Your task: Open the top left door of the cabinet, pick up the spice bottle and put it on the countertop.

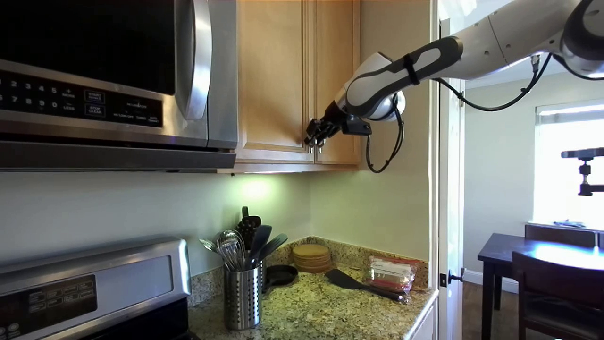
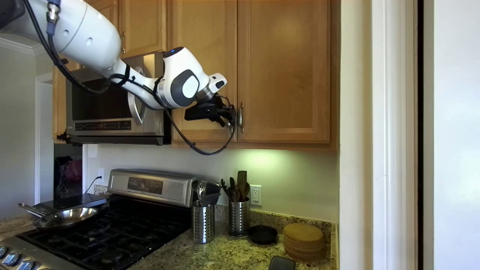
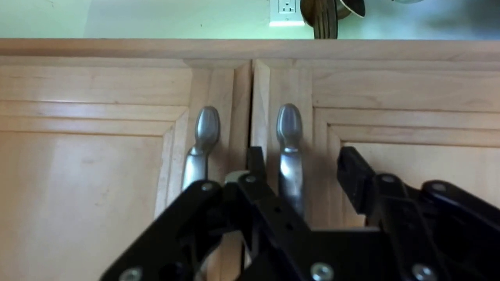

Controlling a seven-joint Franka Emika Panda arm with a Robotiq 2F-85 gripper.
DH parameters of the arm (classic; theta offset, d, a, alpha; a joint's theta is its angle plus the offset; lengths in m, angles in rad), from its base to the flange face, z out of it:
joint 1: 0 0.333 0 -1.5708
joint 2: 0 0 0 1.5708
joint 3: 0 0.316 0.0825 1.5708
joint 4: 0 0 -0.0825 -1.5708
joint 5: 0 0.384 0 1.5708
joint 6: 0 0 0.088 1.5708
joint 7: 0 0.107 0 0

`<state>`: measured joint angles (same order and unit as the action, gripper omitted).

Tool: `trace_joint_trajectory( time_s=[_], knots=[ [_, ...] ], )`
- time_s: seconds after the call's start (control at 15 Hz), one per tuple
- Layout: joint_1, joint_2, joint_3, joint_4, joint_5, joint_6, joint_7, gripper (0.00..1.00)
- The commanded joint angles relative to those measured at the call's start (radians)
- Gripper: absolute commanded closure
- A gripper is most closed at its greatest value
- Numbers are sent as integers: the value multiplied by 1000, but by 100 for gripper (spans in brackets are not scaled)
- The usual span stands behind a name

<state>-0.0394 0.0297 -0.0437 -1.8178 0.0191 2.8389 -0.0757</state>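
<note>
The top left door [image 2: 204, 41] of the maple cabinet [image 2: 281, 145] is shut, flush beside its twin. In the wrist view, which stands upside down, that door [image 3: 406, 91] lies on the right, with its silver bar handle [image 3: 290, 168]. My gripper [image 3: 300, 156] straddles this handle, jaws apart, one finger on each side; a gap shows to both fingers. The finger between the two handles is nearer the bar. In both exterior views the gripper [image 1: 309, 137] is up against the door's lower right corner. Granite countertop [image 1: 321, 311] spreads below. The spice bottle is out of view.
The twin door's handle [image 3: 197, 156] stands close beside my inner finger. A steel microwave [image 1: 198, 132] borders the cabinet. Under it sit a stove [image 2: 112, 225], steel utensil holders [image 1: 242, 302], a black pan [image 1: 281, 275], round wooden boards [image 1: 311, 257], a black spatula [image 1: 347, 279] and a plastic packet [image 1: 391, 274].
</note>
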Motion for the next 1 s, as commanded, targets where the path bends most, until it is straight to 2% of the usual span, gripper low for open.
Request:
trace_joint_trajectory(
  time_s=[0.0,0.07,0.27,0.53,0.73,0.8,0.87,0.93],
  knots=[
    [-4,17,-2,41,-8,-6,18,77],
    [-5,5,-3,33,-11,-10,18,84],
    [-6,-25,-5,6,-18,-15,16,91],
    [-5,-56,-4,-47,-33,-12,22,88],
    [1,-121,2,-132,-59,7,26,88],
    [3,-151,5,-167,-66,9,21,89],
    [0,-190,6,-213,-106,22,46,95],
    [-5,-217,12,-244,-139,28,81,90]
  ],
)
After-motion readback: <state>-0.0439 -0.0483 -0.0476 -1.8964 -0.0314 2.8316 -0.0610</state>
